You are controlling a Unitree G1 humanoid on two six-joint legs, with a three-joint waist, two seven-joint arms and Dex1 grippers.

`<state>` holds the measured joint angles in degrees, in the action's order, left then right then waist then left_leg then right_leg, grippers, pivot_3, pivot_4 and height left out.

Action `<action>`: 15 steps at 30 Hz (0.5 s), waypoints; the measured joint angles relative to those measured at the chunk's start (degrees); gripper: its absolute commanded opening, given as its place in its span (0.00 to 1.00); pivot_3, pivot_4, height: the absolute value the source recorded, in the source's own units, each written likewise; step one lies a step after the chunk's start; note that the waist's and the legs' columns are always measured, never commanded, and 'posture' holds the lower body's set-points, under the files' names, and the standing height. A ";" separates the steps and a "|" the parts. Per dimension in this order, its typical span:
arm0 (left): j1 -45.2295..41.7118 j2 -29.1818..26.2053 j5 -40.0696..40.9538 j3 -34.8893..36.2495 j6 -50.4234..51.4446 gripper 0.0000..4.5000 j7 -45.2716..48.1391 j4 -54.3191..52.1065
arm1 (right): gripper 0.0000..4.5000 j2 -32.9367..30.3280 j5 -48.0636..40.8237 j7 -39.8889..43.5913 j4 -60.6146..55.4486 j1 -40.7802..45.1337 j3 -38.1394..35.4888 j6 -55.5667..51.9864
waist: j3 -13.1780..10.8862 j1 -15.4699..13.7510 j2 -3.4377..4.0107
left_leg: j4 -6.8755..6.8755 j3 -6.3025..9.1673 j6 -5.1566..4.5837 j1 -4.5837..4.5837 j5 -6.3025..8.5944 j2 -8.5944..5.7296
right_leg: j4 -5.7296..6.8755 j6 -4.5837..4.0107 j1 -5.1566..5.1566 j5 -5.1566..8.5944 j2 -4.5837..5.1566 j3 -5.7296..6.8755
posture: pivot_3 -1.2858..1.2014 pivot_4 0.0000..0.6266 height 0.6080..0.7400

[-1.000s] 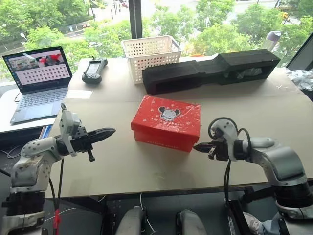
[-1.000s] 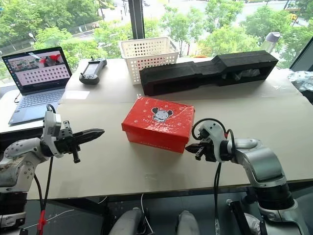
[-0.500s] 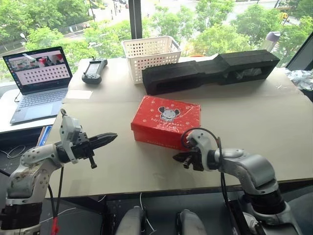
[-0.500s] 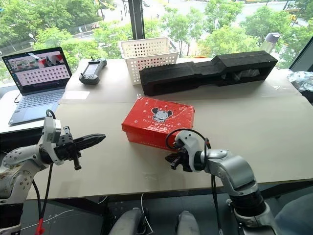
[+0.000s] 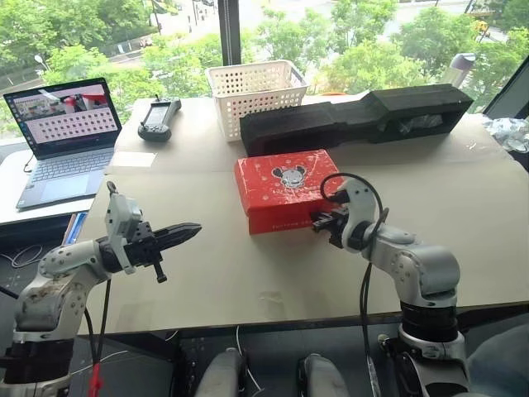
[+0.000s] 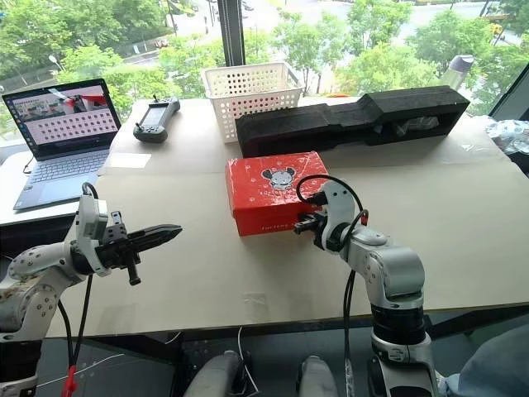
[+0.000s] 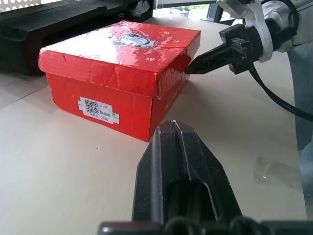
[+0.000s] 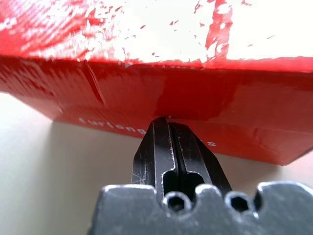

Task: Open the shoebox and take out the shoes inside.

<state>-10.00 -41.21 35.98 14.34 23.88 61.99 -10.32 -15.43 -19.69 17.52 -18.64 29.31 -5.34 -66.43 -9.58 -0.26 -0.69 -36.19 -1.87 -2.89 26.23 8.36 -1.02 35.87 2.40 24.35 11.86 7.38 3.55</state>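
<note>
The two head views look forward and down from above the near edge of the table (image 5: 463, 215), taking in both arms, the red shoebox (image 5: 285, 194) and the windows beyond. The left wrist view looks along the left claw (image 7: 173, 128), low over the table, at the shoebox's labelled end and the right claw (image 7: 190, 68). The right wrist view sits very close to the shoebox's side.
</note>
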 measured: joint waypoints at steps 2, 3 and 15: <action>-0.32 0.00 -0.02 -0.21 -0.01 0.00 0.00 0.00 | 0.02 0.03 -0.05 -0.16 0.01 0.01 0.07 0.02 | 0.00 0.11 0.00 | 0.00 0.00 -0.14 -0.01 -0.09 0.01 | 0.03 -0.01 0.00 0.01 -0.01 0.00 | 0.52 0.24 0.94; -0.37 0.00 -0.05 -0.35 -0.01 0.00 0.00 0.00 | 0.02 0.15 -0.05 -0.27 0.04 0.04 0.12 0.04 | 0.00 0.21 0.00 | 0.00 0.00 -0.13 -0.01 -0.08 0.01 | 0.03 0.00 0.00 0.01 -0.01 0.00 | 0.52 0.24 0.94; 0.18 0.07 -0.09 -0.66 -0.12 0.00 -0.61 -0.10 | 0.02 2.40 -0.34 -0.70 3.93 8.51 1.47 1.98 | -0.01 1.13 0.02 | 0.05 -0.01 -0.16 -0.01 -0.09 0.00 | 0.02 0.00 0.03 0.01 0.00 -0.04 | 0.52 0.24 0.94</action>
<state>-9.82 -41.14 35.88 13.68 23.77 61.38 -10.42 -13.03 -20.03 16.82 -14.71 37.82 -3.87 -64.45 -9.59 0.88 -0.67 -36.14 -1.88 -3.04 26.22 8.27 -1.03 35.89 2.41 24.38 11.86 7.37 3.51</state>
